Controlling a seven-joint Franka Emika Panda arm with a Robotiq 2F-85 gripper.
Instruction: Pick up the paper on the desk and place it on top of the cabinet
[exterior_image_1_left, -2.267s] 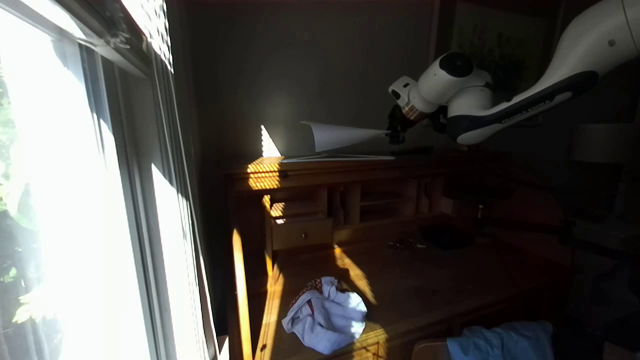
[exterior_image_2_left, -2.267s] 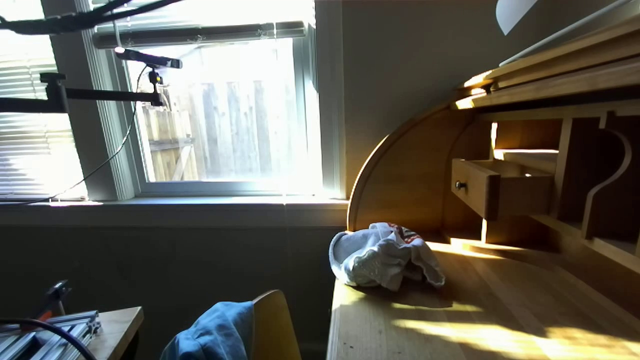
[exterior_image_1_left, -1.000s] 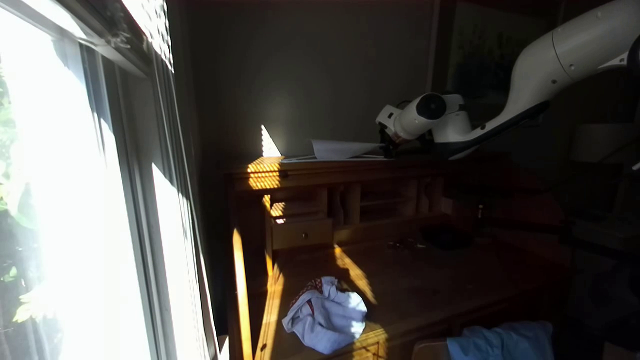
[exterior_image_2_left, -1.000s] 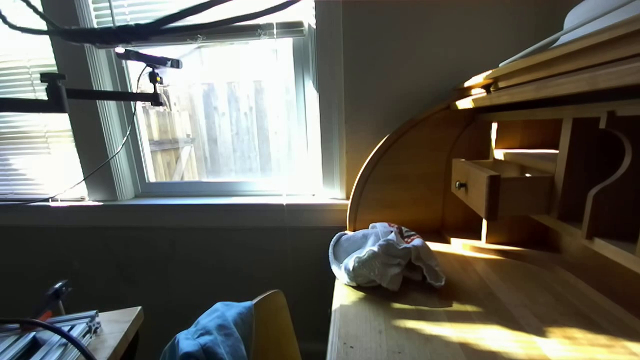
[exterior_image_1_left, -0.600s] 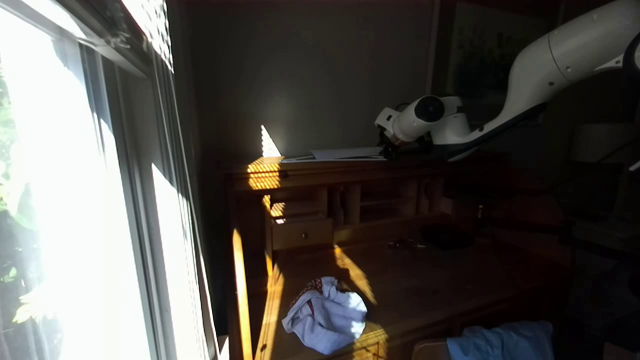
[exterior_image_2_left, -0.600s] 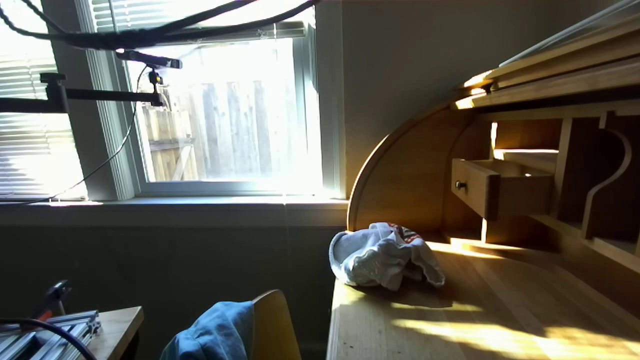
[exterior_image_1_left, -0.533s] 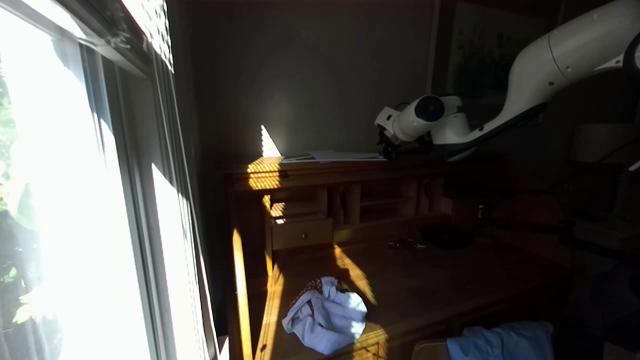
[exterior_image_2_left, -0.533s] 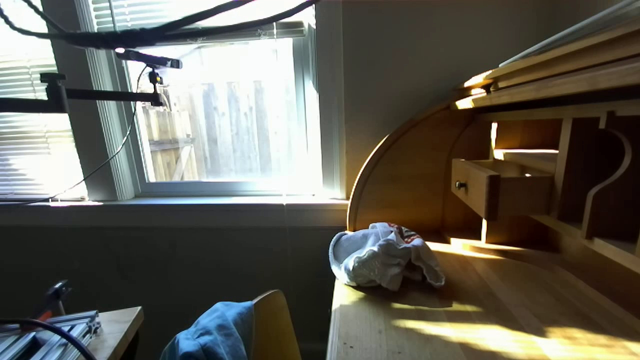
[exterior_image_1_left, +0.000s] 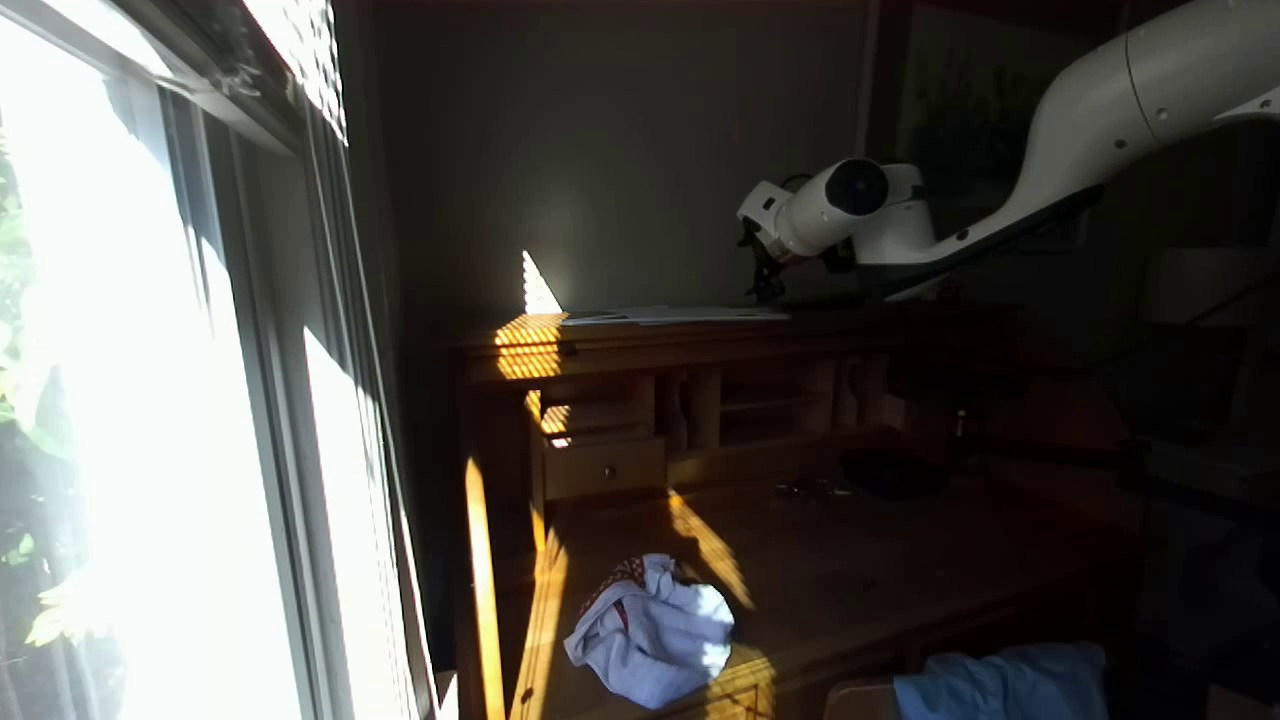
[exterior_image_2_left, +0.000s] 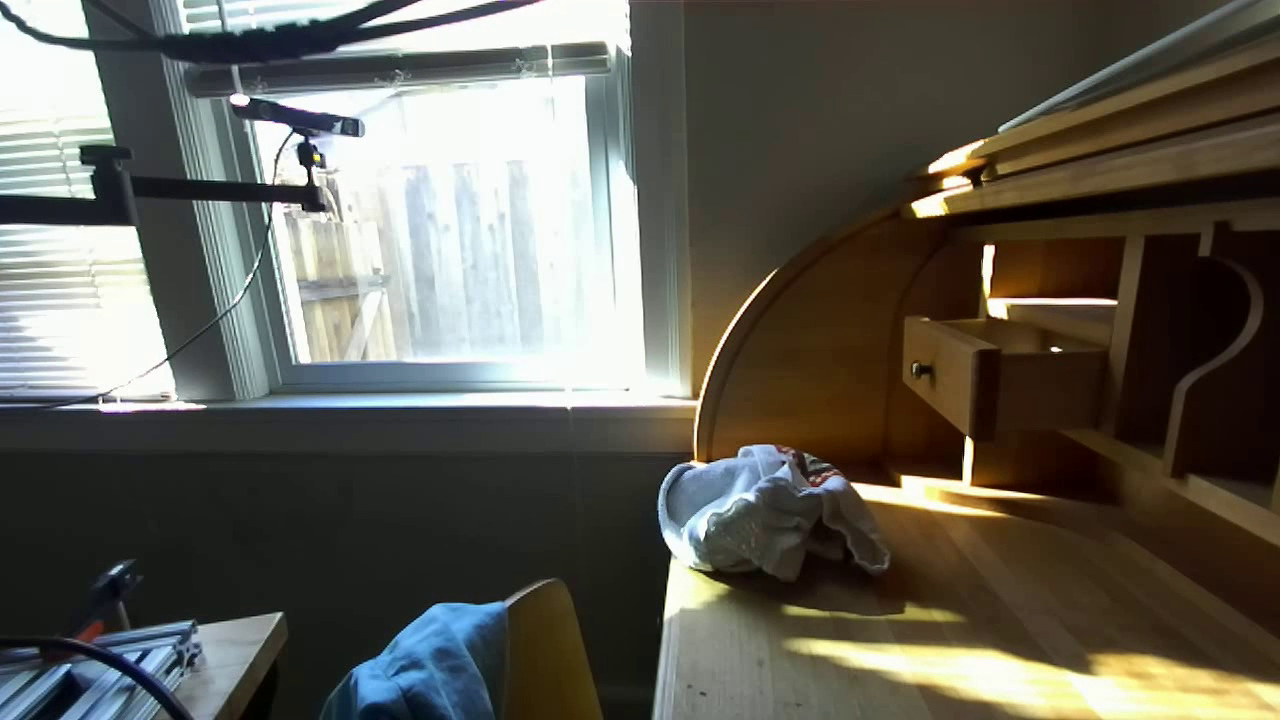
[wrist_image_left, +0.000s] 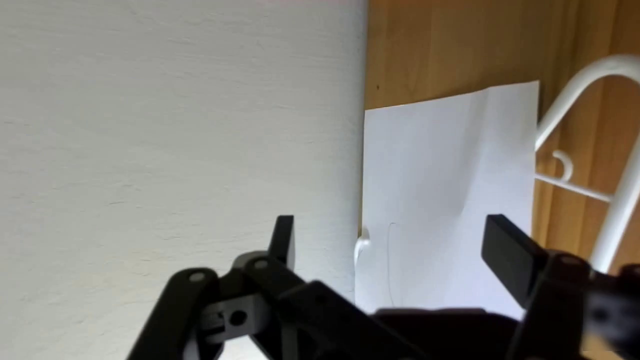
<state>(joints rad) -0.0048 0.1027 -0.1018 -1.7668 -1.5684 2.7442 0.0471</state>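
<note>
A pale painted wall (wrist_image_left: 170, 125) stands behind everything, with a bright glass window (exterior_image_2_left: 460, 250) at one end. The large brown wooden desk (exterior_image_2_left: 1000, 580), broad and flat-topped, shows in both exterior views. Over its back edge rises the brown wooden cabinet (exterior_image_1_left: 700, 345), with pigeonholes and a flat top. The jointed white robot arm (exterior_image_1_left: 1070, 135) reaches over that top from the end away from the window. A lumpy white and pale blue cloth bundle (exterior_image_1_left: 655, 630) sits near the desk's front corner at the window end. On the cabinet's top lies a rounded white tubular frame (wrist_image_left: 620, 205), its material unclear.

The thin, flat, white rectangular paper (wrist_image_left: 440, 185) is on top of the cabinet, along the back edge beside the wall and overlapping part of the frame. Its long axis seems to run with that back edge. Smallest, the black two-fingered gripper (wrist_image_left: 392, 235) hangs a little above it, fingers spread wide, holding nothing.

The coming move turns on this: the paper lies beneath the gripper, most of it stretching toward the cabinet's window end. The placing looks done, so I judge a straight lift suits next; a sideways sweep could catch the sheet and drag it toward the front edge.
</note>
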